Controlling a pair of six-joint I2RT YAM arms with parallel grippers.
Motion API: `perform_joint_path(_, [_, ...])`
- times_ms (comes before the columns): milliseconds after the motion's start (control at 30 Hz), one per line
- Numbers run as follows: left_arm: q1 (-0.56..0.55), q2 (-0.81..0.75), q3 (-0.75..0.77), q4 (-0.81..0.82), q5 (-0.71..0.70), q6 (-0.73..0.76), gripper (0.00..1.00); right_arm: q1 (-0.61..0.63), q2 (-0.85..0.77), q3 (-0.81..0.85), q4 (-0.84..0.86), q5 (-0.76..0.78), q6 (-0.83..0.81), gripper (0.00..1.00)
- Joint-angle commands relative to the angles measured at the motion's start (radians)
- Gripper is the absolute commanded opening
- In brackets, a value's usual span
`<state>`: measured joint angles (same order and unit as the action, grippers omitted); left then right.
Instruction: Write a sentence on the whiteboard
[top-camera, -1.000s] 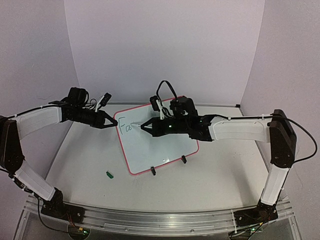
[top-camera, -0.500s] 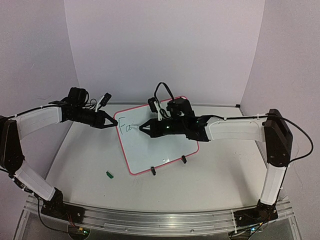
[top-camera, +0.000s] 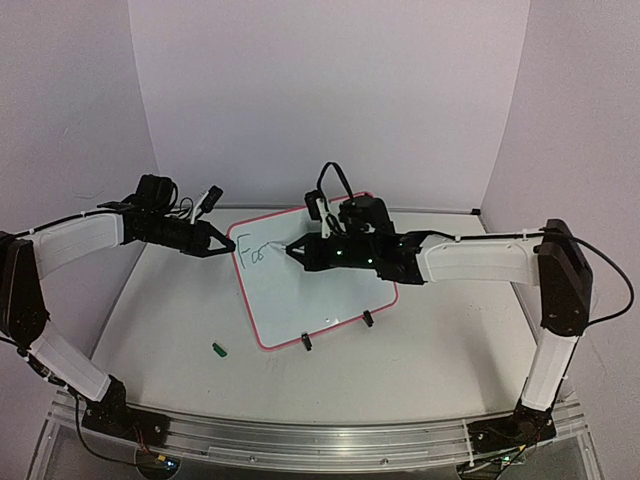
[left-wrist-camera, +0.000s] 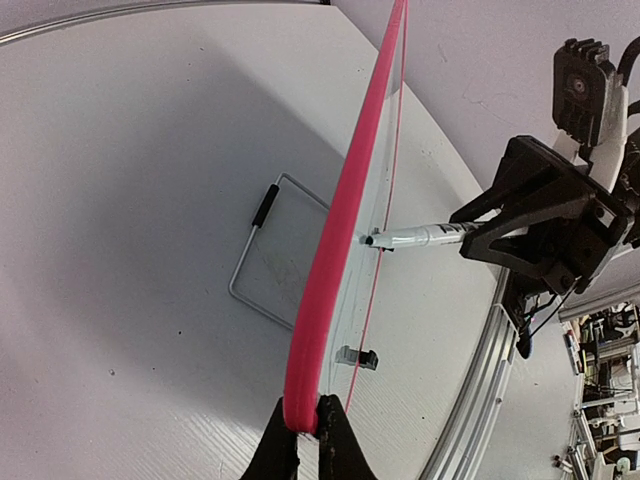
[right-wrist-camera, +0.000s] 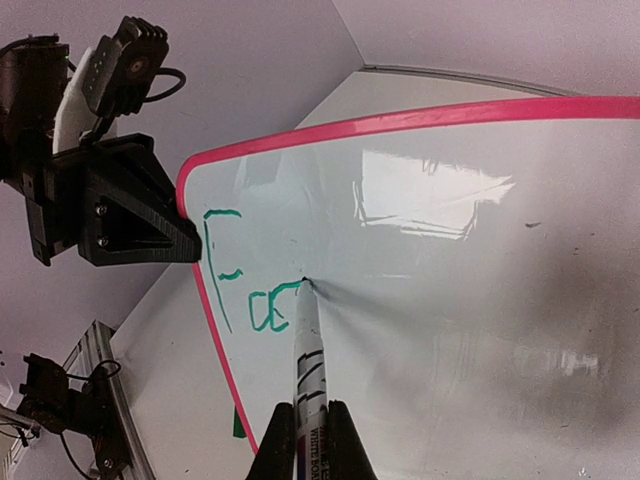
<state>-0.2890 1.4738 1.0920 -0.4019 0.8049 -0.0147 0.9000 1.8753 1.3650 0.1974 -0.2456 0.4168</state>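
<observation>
Green ink: only "Fa" of the sentence is written. The whiteboard rim is pinched by the left jaws, the marker by the right jaws.

Noted white shells on long links, black joint housings, black angular jaws fastened with screws, loose black cables, small green indicator lights.

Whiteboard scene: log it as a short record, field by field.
whiteboard: propped tilted on the table, pink-red rim
left gripper: shut on the board's rim
right gripper: shut on a marker, tip touching the board
writing: a few green letters starting with F, near the held corner
green cap: loose on the table, apart from the board
</observation>
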Motion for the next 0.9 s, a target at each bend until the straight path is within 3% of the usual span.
perform_joint_path(0, [-0.035, 0.025, 0.01, -0.063, -0.047, 0.076, 0.0, -0.007, -0.047, -0.01, 0.01, 0.066, -0.003, 0.0])
perform_joint_path(333, [-0.037, 0.026, 0.009, -0.063, -0.049, 0.077, 0.0, -0.007, -0.07, -0.008, 0.063, -0.083, -0.03, 0.0])
perform_joint_path(867, [-0.041, 0.032, 0.012, -0.066, -0.05, 0.078, 0.0, -0.006, 0.008, 0.093, 0.03, -0.017, -0.033, 0.0])
